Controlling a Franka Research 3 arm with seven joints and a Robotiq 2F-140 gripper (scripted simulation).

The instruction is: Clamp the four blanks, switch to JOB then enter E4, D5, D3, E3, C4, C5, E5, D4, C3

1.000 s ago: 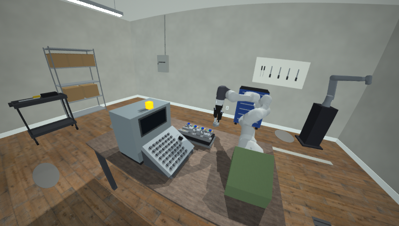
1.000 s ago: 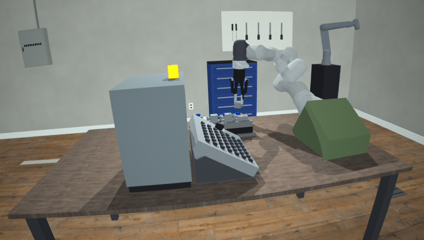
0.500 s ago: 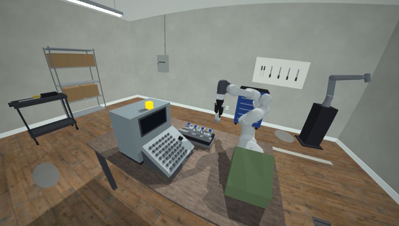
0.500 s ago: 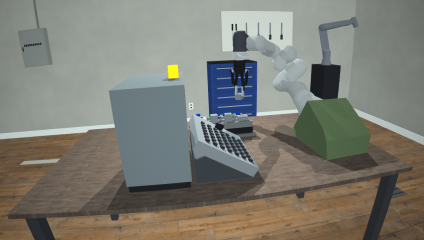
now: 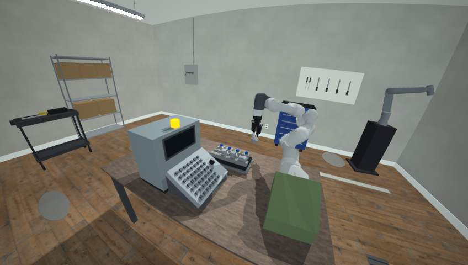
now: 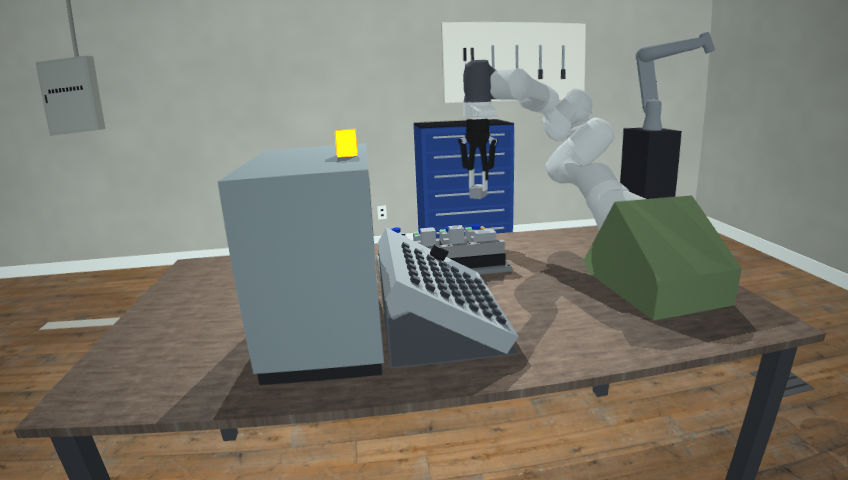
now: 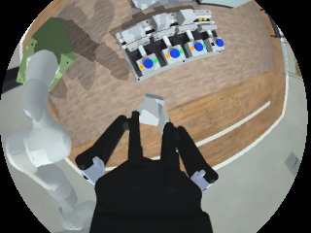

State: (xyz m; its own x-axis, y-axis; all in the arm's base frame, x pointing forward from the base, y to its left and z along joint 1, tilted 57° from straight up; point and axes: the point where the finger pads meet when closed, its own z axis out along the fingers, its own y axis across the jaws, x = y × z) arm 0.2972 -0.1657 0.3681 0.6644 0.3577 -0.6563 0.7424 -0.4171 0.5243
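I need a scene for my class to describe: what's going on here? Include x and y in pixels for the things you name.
A robot arm holds a grey block [image 5: 254, 139] [image 6: 477, 192] [image 7: 153, 103] in its claw [image 5: 255, 135] [image 6: 478, 182] [image 7: 151, 110], raised above the table and away from the vise stations [image 5: 229, 163] [image 6: 476, 248] [image 7: 185, 61]. The amber lamp [image 5: 175, 123] [image 6: 346, 143] on the cabinet [image 5: 147, 154] [image 6: 297, 267] is lit, so the machine is in TEACH.
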